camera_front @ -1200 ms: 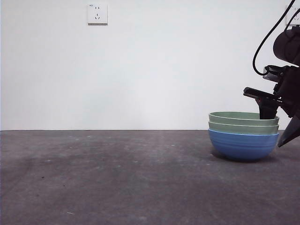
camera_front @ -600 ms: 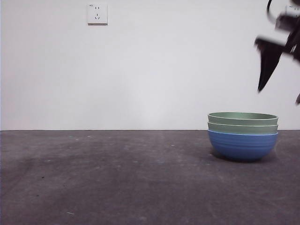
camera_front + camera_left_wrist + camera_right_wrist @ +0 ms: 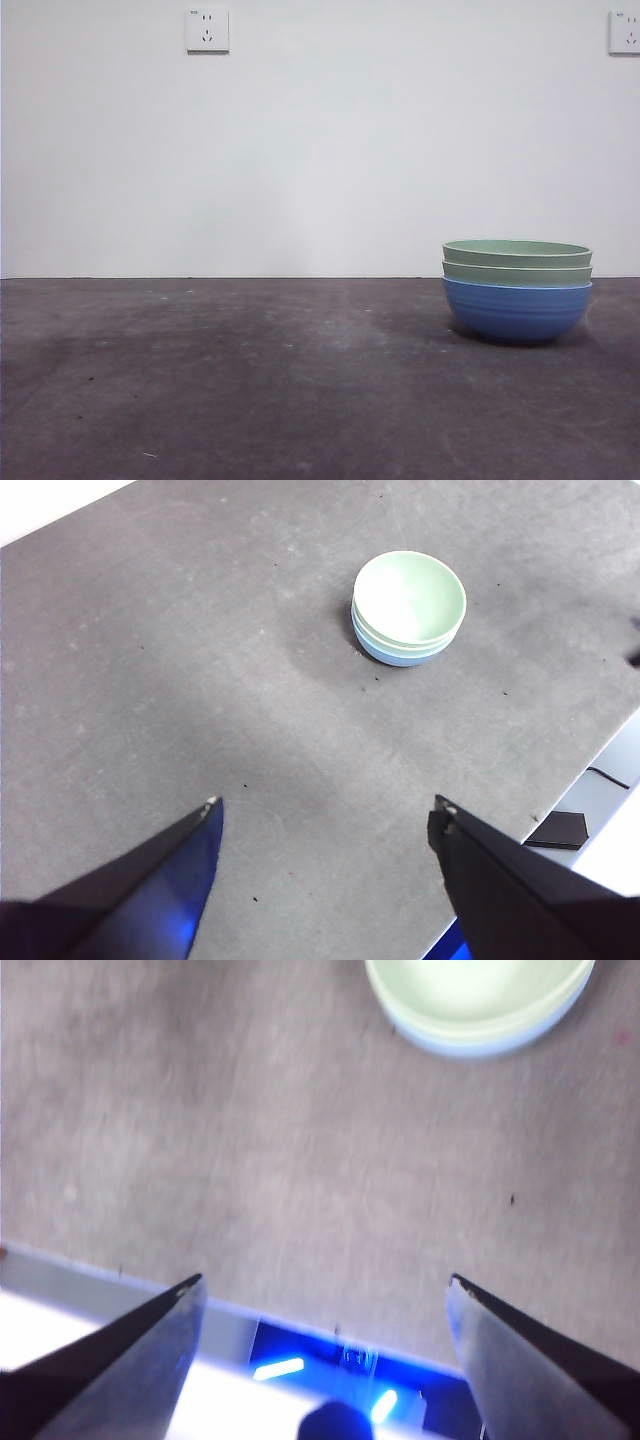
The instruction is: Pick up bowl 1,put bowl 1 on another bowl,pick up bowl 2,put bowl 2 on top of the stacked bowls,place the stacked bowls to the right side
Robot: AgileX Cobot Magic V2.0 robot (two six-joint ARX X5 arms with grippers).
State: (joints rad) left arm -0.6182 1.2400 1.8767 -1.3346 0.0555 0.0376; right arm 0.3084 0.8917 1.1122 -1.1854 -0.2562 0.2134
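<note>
The stacked bowls (image 3: 517,290) stand on the dark table at the right in the front view: a blue ribbed bowl (image 3: 517,312) as base with two pale green bowls (image 3: 517,253) nested in it, rims showing. No gripper shows in the front view. The left wrist view looks down on the stacked bowls (image 3: 409,608) from far off; my left gripper (image 3: 325,805) is open and holds nothing. In the right wrist view the stacked bowls (image 3: 480,1000) lie well away from my right gripper (image 3: 325,1280), which is open and holds nothing, over the table's edge.
Dark grey table top (image 3: 250,380) runs to a white wall with a socket (image 3: 207,30) at upper left and another socket (image 3: 624,32) at upper right. The left wrist view shows the table's edge (image 3: 580,780) with a black flat item (image 3: 560,829) beyond it.
The right arm let go of the stack's rim, rose up and to the right, and has left the front view. The stacked bowls have stayed in place.
</note>
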